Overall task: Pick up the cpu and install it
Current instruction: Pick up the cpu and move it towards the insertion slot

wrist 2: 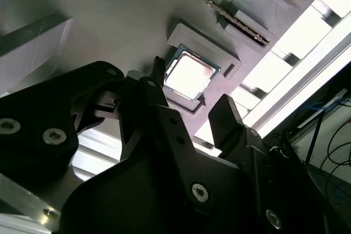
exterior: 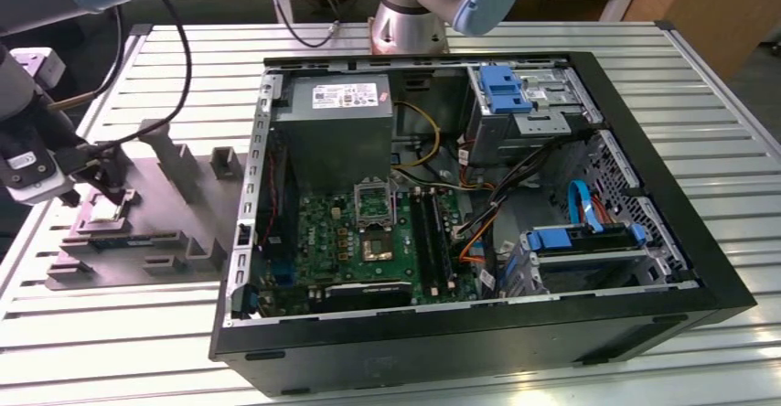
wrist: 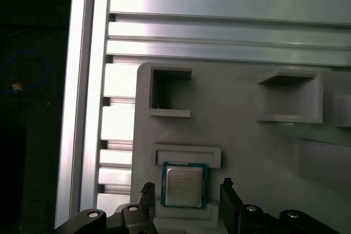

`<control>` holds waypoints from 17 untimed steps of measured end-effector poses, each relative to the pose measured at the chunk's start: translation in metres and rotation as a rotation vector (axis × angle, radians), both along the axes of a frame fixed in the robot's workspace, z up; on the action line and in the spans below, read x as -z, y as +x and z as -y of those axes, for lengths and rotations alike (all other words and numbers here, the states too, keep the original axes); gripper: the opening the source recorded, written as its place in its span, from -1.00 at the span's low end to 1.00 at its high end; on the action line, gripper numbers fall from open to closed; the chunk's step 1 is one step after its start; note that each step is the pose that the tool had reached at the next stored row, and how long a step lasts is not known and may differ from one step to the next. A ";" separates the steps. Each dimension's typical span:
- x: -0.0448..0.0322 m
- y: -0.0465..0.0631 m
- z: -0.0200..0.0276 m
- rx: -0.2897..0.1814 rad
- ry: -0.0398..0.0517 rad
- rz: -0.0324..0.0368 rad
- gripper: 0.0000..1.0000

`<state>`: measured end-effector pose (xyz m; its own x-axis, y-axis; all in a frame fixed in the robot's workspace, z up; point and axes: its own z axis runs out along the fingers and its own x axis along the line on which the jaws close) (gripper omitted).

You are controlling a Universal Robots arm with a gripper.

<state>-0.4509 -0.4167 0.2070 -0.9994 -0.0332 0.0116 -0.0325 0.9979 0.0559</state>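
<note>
At the exterior view's left edge, above a grey holder plate (exterior: pixel 165 228), the black jaws are hanging spread apart and gripping nothing. In both wrist views they are straddling the cpu (wrist: pixel 185 186). One angular, matte-black jaw is standing on each side of it, with a gap showing between each tip and the chip.

The cpu (wrist 2: pixel 189 75) is lying flat in a shallow square nest on the plate. It is one thin square chip, its smooth metal top shining pale silver, with a narrow green border showing round it in the first wrist view. In the exterior view it is appearing as a small light square (exterior: pixel 108 208) just below the wrist.

The plate is looking matte and moulded, with raised blocks. Near the nest in the first wrist view, two open rectangular pockets (wrist: pixel 170 94) are standing side by side. The plate is resting on the worktop (exterior: pixel 146 68), which is built of ribbed, silvery aluminium slats.

Well apart, toward the exterior view's right, one black computer case (exterior: pixel 427 342) is lying on its side with its panel off. Inside it are sitting:
- one green circuit board (exterior: pixel 354 241);
- one grey metal box (exterior: pixel 329 136) with a white label;
- one hollow square metal frame (exterior: pixel 371 201);
- two blue plastic brackets (exterior: pixel 504 90);
- loose orange, yellow and black cables.
</note>
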 end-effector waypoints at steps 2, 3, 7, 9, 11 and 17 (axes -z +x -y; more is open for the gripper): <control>0.0031 0.000 0.0000 0.000 0.0002 0.0001 0.18; 0.0030 0.000 0.0000 0.000 0.0001 0.0000 0.18; 0.0031 0.000 0.0000 0.000 0.0001 0.0002 0.18; 0.0031 0.000 0.0000 0.000 0.0001 0.0004 0.20; 0.0032 0.000 0.0000 0.000 0.0002 0.0005 0.32; 0.0113 0.000 -0.0001 0.000 0.0038 0.0006 0.32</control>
